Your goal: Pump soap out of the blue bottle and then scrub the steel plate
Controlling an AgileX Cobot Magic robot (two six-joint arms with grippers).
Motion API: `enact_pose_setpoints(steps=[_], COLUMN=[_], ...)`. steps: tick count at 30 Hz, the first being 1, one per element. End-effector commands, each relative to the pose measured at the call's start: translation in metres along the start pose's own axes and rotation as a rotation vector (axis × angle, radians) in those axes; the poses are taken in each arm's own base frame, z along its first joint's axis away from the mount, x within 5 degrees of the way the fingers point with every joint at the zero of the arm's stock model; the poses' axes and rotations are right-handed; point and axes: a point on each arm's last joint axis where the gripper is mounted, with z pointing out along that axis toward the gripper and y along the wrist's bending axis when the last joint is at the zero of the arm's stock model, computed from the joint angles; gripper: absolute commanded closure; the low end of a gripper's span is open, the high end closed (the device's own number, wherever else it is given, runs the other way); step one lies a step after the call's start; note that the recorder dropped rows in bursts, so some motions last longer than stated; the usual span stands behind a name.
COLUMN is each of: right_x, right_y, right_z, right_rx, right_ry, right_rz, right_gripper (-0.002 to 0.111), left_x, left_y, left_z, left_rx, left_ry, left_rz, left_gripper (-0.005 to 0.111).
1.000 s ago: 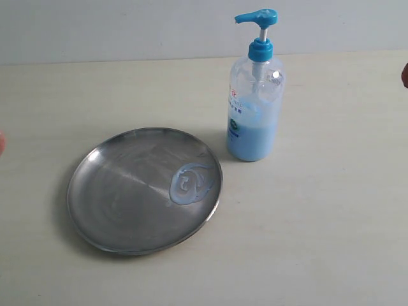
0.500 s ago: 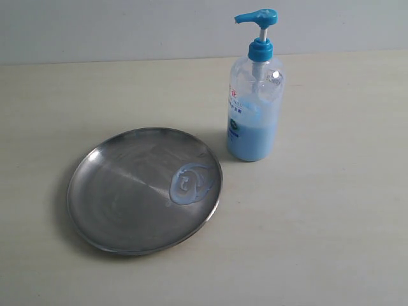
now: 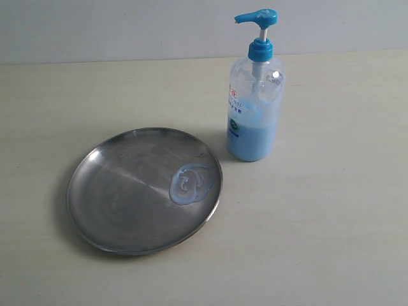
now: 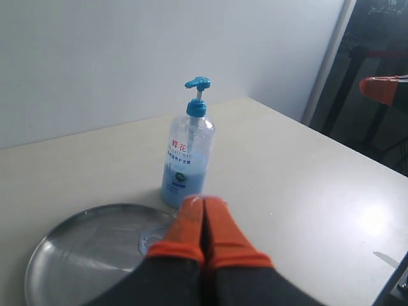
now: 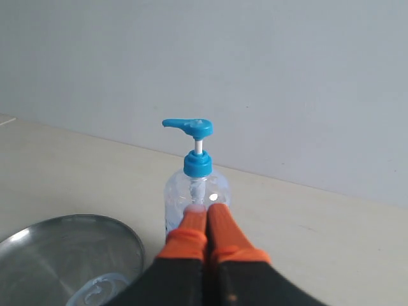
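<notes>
Right tool [image 5: 205, 210] pinched closed, blue bottle [image 5: 197, 164] base hidden

bottle [image 3: 254, 121]: clear | pump [image 3: 258, 17]: bright blue | soap [image 3: 190, 183]: pale blue swirl | plate [image 3: 115, 204]: silver-grey | table [image 3: 331, 223]: cream

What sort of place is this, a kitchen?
Probably a lab or test room rather than a kitchen: a pale tabletop against a plain grey wall, with just a clear soap bottle with a blue pump and a round shiny steel plate.
</notes>
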Motion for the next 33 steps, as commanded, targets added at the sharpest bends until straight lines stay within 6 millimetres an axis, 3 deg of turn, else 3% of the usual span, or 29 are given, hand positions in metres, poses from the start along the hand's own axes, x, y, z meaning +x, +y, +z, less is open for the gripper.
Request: enact_pose_setpoints(steps=[1, 15, 20, 27, 33], right_x=[0.001, 0.0, 0.0, 0.0, 0.0], right_y=[0.0, 0.001, 0.001, 0.001, 0.001], right_z=[0.0, 0.0, 0.0, 0.0, 0.0], right_rx=[-0.001, -0.01, -0.01, -0.01, -0.013], right_ry=[-0.01, -0.012, -0.012, -0.012, -0.012], right_rz=[-0.003, 0.028, 0.028, 0.028, 0.039], right_gripper=[0.108, 0.108, 0.108, 0.108, 0.108], left_x=[0.0, 0.006, 0.014, 0.04, 0.07], left_y=[0.0, 0.004, 0.009, 0.021, 0.032], left_z=[-0.001, 0.003, 0.01, 0.02, 0.033], left_rx=[-0.002, -0.031, -0.051, -0.116, -0.231], left_ry=[-0.016, 0.0, -0.094, -0.261, -0.213], left_rz=[-0.001, 0.039, 0.054, 0.127, 0.115], left_gripper=[0.107, 0.107, 0.107, 0.107, 0.107])
